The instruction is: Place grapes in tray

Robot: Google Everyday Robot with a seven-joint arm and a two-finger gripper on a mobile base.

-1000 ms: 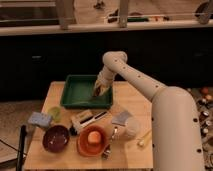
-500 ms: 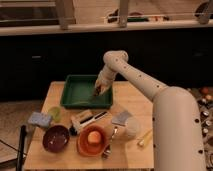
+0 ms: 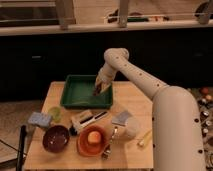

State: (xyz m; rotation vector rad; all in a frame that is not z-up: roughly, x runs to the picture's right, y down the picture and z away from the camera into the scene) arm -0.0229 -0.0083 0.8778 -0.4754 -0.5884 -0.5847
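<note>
Hanging over the tray's (image 3: 75, 95) three o'clock side, the gripper (image 3: 97, 90) is seen with jaws opening, directly above the floor.

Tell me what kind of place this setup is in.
Probably a lab or office kitchen area: a small wooden table with bowls, a cup and a green tray, set before dark cabinets under a long counter. The gripper hangs over the tray's right side.

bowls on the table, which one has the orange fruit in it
The orange bowl, front centre, holds the orange fruit. The purple bowl to its left looks empty. The gripper is over the green tray.
</note>
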